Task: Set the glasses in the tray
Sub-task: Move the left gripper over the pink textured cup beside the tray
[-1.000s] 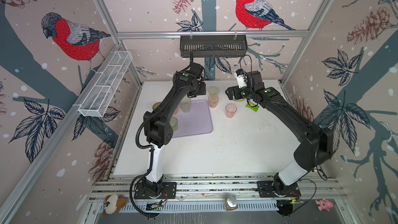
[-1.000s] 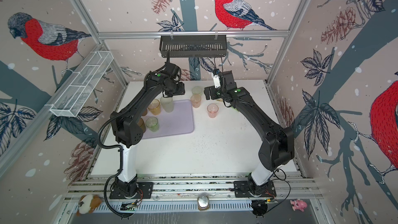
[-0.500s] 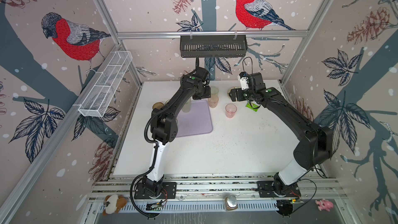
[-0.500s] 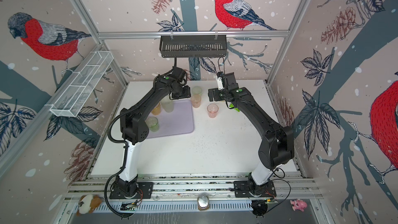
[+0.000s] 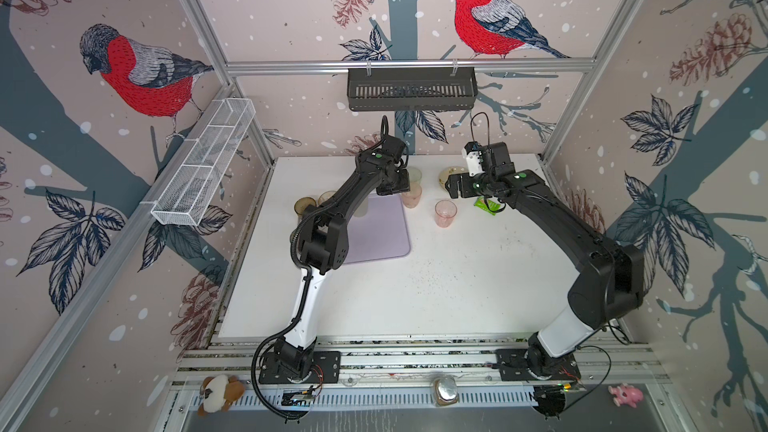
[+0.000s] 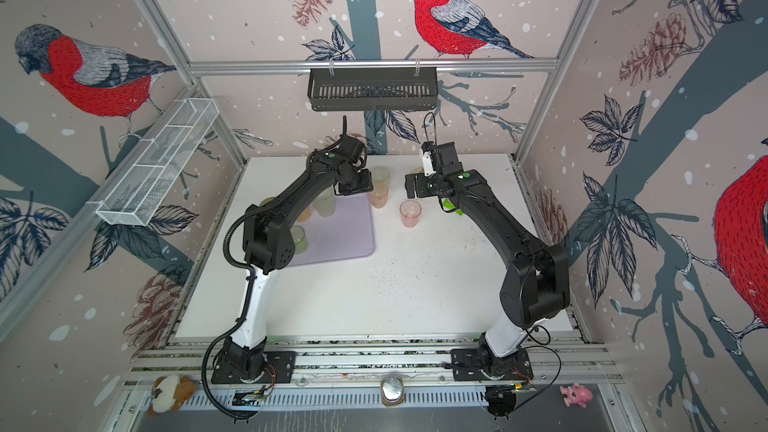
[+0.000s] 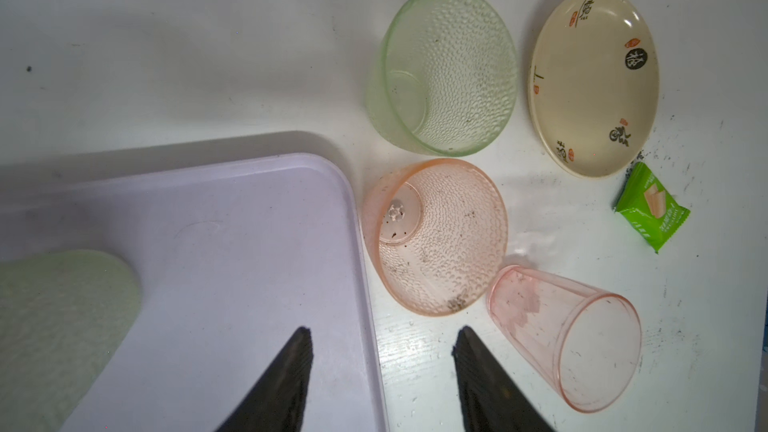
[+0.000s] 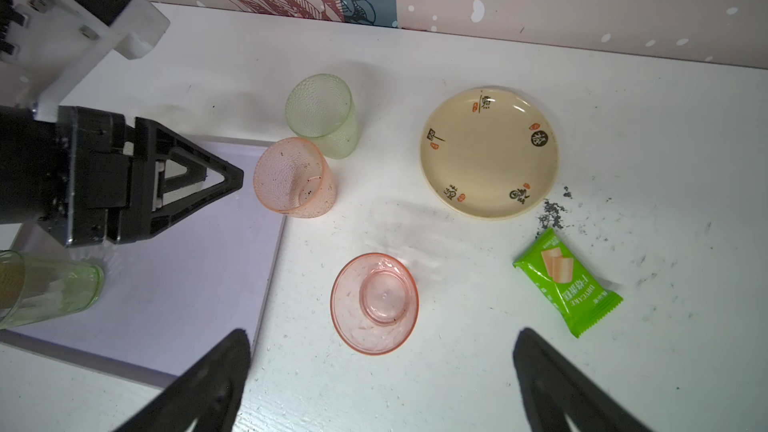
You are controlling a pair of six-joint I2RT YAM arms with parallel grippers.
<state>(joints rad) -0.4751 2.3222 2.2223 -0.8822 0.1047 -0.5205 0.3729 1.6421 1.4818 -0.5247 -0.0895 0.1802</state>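
Nothing's held: left gripper (image 7: 384,329) half open, right gripper (image 8: 383,331) wide open. The dimpled pink glass (image 7: 436,238) just beside the far right corner of the tray (image 7: 249,222) should be straddled squarely.

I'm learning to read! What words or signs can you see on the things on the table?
"DRYCAKE": on the green snack packet, in small print.
Chinese characters beside it on the packet: too small to read.
"福" (it looks like this): white on a black disc on the cream plate.
Other brush marks and red stamps on the plate: too small to read.
The tray and the glasses: no writing.
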